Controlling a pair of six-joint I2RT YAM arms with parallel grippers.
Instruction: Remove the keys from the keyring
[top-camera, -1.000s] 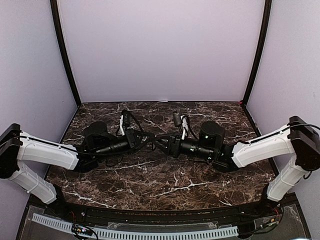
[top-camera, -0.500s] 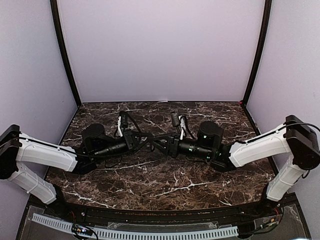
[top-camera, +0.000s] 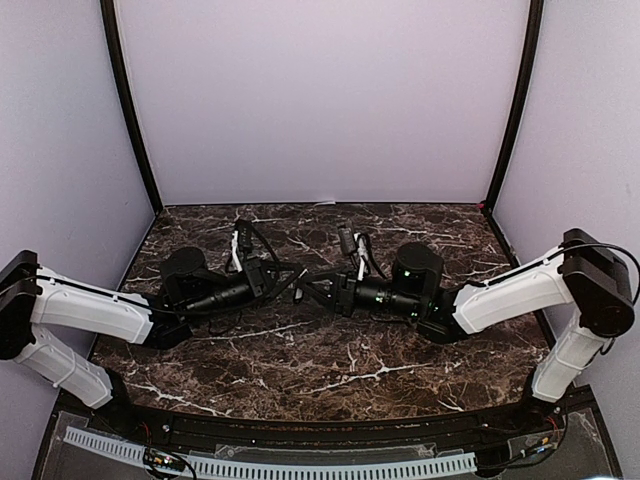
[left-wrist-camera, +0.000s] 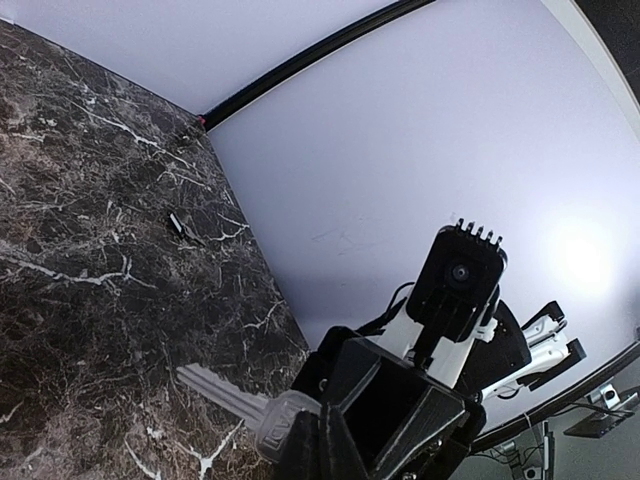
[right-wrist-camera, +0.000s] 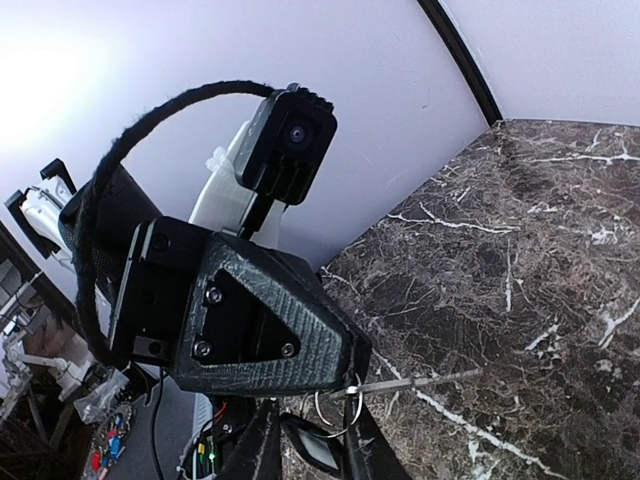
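Holding key (left-wrist-camera: 235, 398) head pinched tight in left fingers (left-wrist-camera: 305, 455); straddling keyring (right-wrist-camera: 335, 408) with right fingers (right-wrist-camera: 258, 450) set apart. Probably light, stiff, slippery metal: best pinched across the ring wire.

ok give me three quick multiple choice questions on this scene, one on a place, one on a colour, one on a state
1. Where does the left gripper meet the right gripper?
A) over the middle of the table
B) at the back left corner
C) beyond the near edge

2. What colour is the blade of the key?
A) red
B) silvery
C) blue

3. How is the left gripper?
A) wide open
B) out of view
C) shut on the key

Answers:
1 A: in the top view the two are tip to tip above mid table.
2 B: the left wrist view shows a silvery blade.
3 C: its fingers pinch the key's head, with the blade sticking out.
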